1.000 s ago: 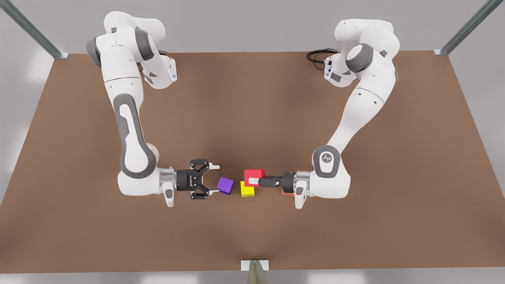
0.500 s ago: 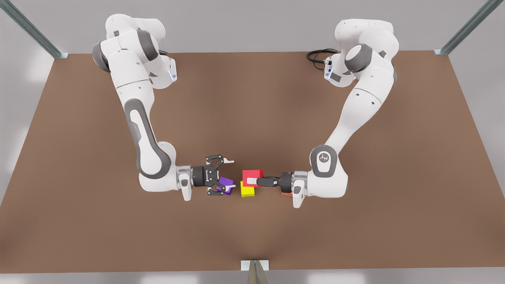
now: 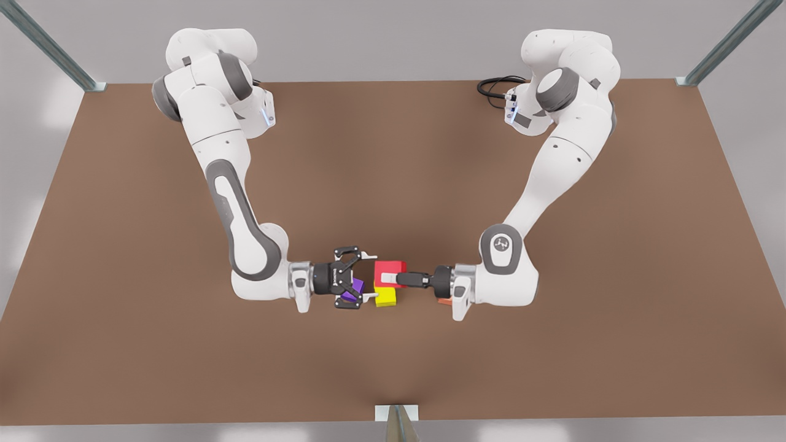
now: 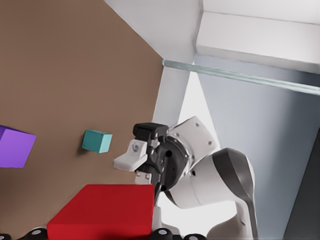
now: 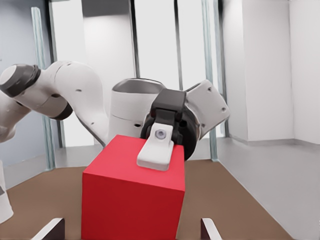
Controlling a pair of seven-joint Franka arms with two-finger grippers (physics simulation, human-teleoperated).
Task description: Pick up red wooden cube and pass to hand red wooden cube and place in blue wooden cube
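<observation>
The red wooden cube (image 3: 393, 267) hangs above the table with my left gripper (image 3: 388, 278), on the front view's right arm, shut on it; one white finger (image 5: 156, 150) lies across its top face. The hand, my right gripper (image 3: 372, 275) on the front view's left arm, is open. Its white fingertips (image 5: 210, 227) flank the cube's near edge without touching. The blue wooden cube (image 4: 97, 141) rests on the table farther back in the left wrist view.
A purple cube (image 3: 352, 288) lies under the right gripper. A yellow cube (image 3: 385, 297) sits below the red cube. An orange-salmon cube (image 3: 444, 301) peeks out under the left wrist. A black cable (image 3: 494, 86) lies at the table's (image 3: 393, 159) far edge.
The right gripper has travelled toward the front view's right, passing over the purple cube up to the red cube. The left gripper with the cube edged slightly toward it.
</observation>
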